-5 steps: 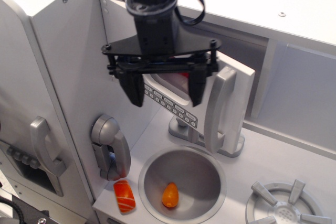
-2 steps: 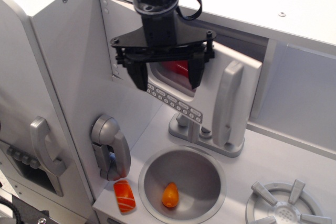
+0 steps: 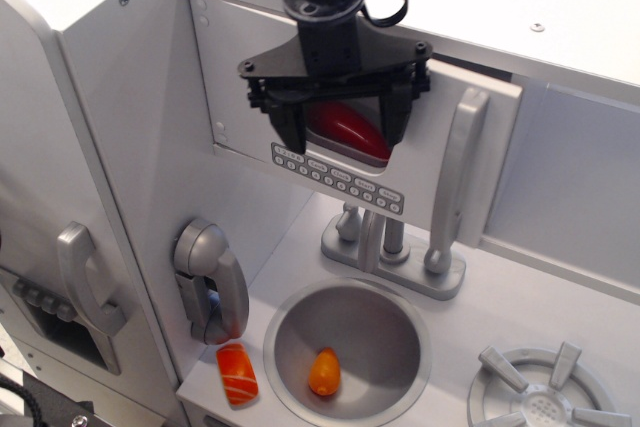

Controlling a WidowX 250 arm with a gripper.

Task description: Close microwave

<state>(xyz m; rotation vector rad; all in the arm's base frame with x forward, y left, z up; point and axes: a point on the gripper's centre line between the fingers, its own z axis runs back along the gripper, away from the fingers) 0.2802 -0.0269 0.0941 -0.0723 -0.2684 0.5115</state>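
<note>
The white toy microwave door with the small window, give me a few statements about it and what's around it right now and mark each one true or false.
1. The white microwave door with its tall silver handle stands wide open. False: it is nearly shut.
2. The black gripper is in front of the door's window, fingers spread apart. True.
3. Something red shows through the window. True.
4. The round metal sink bowl holds a small orange piece. True.
5. The orange-and-white sushi piece lies inside the sink bowl. False: it lies on the counter beside the bowl's left rim.
6. The gripper holds the silver handle. False: it holds nothing.
</note>
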